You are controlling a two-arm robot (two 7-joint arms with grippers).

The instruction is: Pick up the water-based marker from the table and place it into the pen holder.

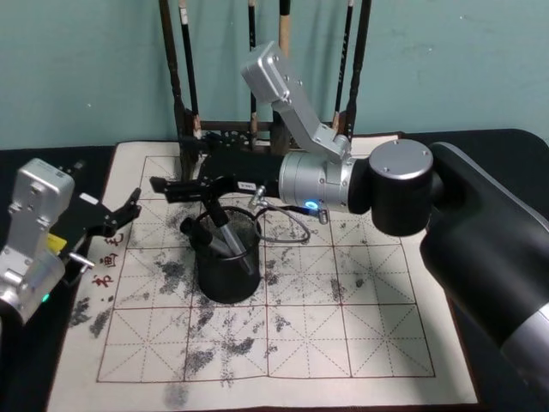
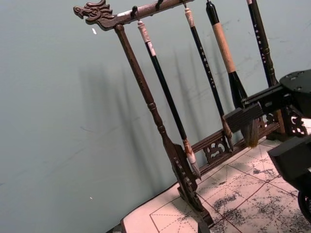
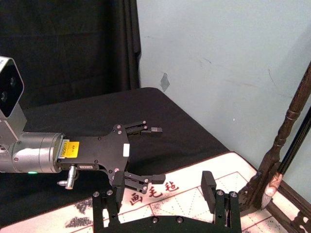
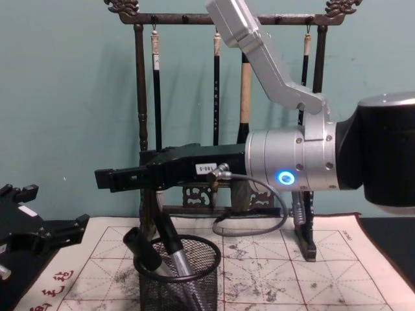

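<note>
Reaching in from the right, the right gripper (image 1: 176,187) hangs just above the pen holder (image 1: 227,262), its black fingers (image 3: 209,187) spread apart with nothing between them. From the chest view the same gripper (image 4: 110,178) sits level over the cup's rim. The pen holder, a black wire-mesh cup (image 4: 178,275), stands on the calligraphy mat (image 1: 343,335), left of the mat's middle. Inside it, the water-based marker (image 1: 230,236) leans tilted against the wall, its dark cap end up and its grey barrel (image 4: 181,265) running down into the mesh; a second dark pen-like piece (image 4: 144,253) leans at the cup's left side.

Over the mat's left edge, the left gripper (image 1: 120,215) is parked with its fingers apart and holding nothing; the right wrist view shows it (image 3: 146,153) above the black tabletop (image 3: 97,111). Along the mat's far edge stands the wooden brush rack (image 2: 160,126), with brushes (image 2: 167,92) hanging from its top bar.
</note>
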